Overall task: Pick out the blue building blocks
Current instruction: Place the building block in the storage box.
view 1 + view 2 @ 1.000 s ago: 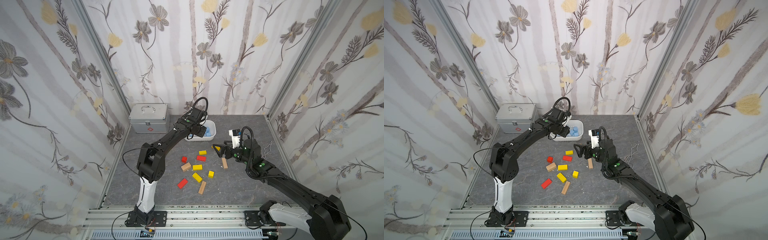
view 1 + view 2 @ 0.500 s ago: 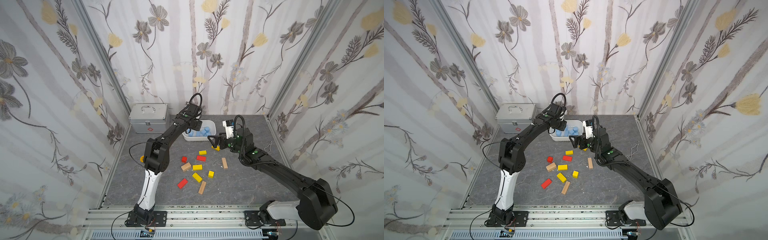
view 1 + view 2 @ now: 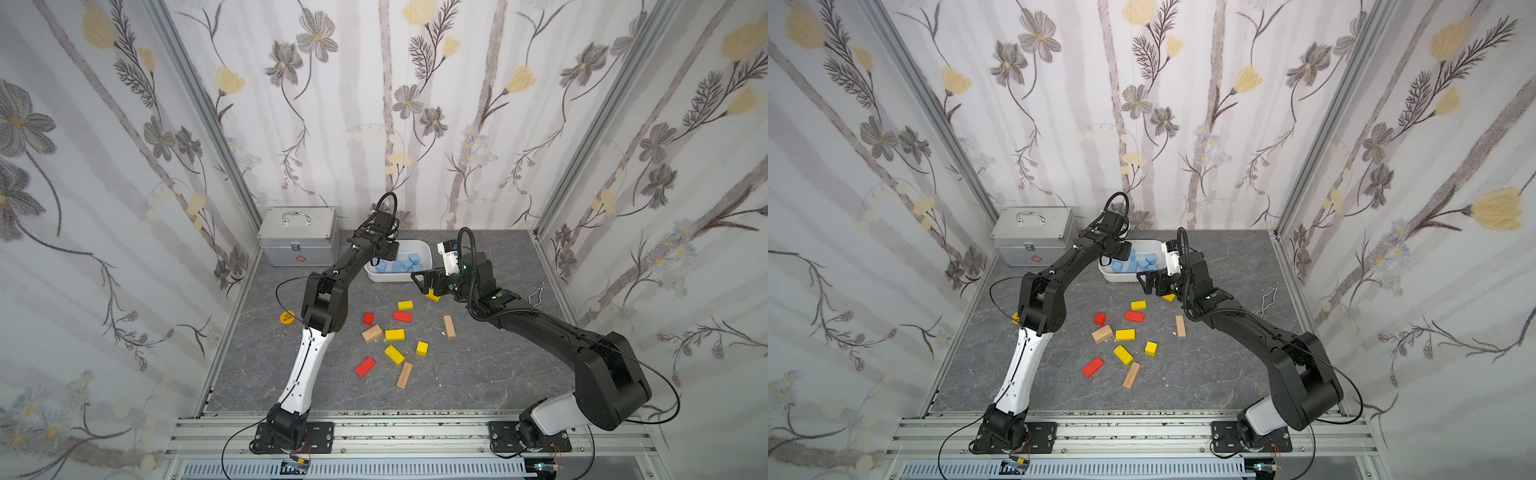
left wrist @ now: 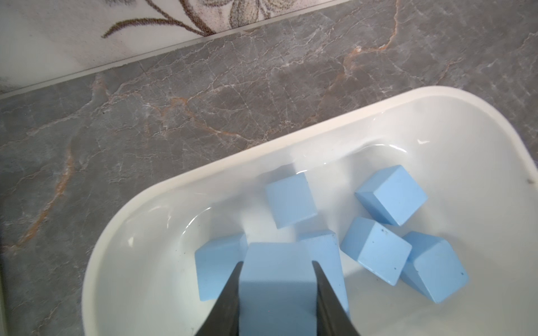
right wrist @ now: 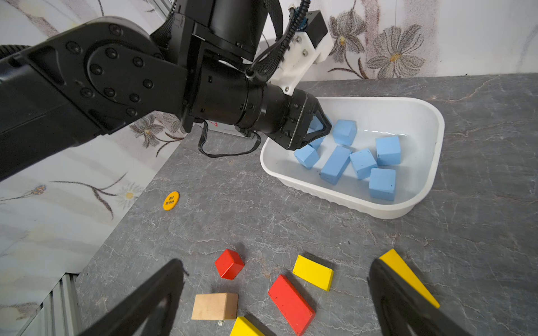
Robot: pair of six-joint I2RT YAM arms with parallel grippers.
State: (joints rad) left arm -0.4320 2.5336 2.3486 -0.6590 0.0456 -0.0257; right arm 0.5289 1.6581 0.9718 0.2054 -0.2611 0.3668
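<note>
Loose blocks (image 3: 394, 334): red, yellow and tan pieces lay scattered on the bench (image 3: 478, 374); none blue.
Right claw (image 3: 422, 283): spread wide, empty, above a yellow wedge (image 5: 407, 276).
White tub (image 5: 431, 139): held the blue building blocks (image 5: 361, 163).
Left claw (image 4: 277, 263): clamped one blue block (image 4: 276, 296) over the tub.
Handling: probably light, rigid, matte wood; grip squarely across opposite flat faces.

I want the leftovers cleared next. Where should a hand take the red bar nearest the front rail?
Probably take the red bar at mid-length, across its narrow width, coming straight down from above. It lies flat, its two long sides are parallel, and bare table shows along both; the yellow block beside it stands apart.
</note>
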